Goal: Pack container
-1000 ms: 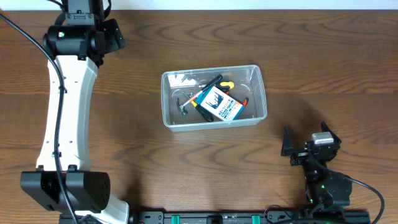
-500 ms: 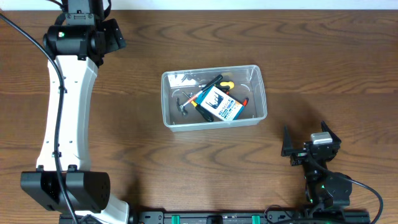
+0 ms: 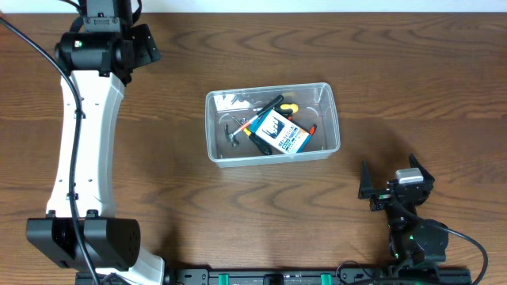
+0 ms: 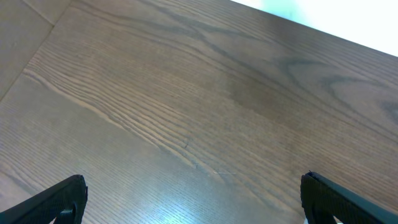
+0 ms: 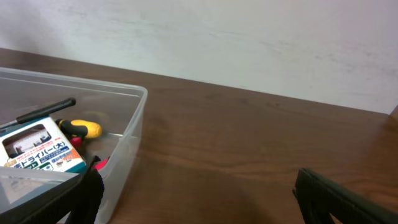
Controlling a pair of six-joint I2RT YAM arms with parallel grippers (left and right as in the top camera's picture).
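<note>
The clear plastic container [image 3: 218, 131] stands at the table's middle. Inside lie a blue-and-white cardboard box [image 3: 280, 133], a yellow-and-black handled tool [image 3: 287, 108] and a small metal tool [image 3: 232, 133]. It also shows in the right wrist view [image 5: 127, 140], with the box [image 5: 40, 149] and the yellow handle [image 5: 81, 129]. My left gripper [image 3: 142, 41] is open and empty at the far left; its wrist view [image 4: 193, 193] shows only bare wood. My right gripper [image 3: 390, 180] is open and empty at the near right, apart from the container; in its own view it [image 5: 199, 193] is over bare wood.
The left arm's white link [image 3: 83, 134] runs down the left side to its base [image 3: 83, 241]. The right arm's base [image 3: 416, 237] sits at the near right edge. A pale wall [image 5: 249, 43] rises behind the table.
</note>
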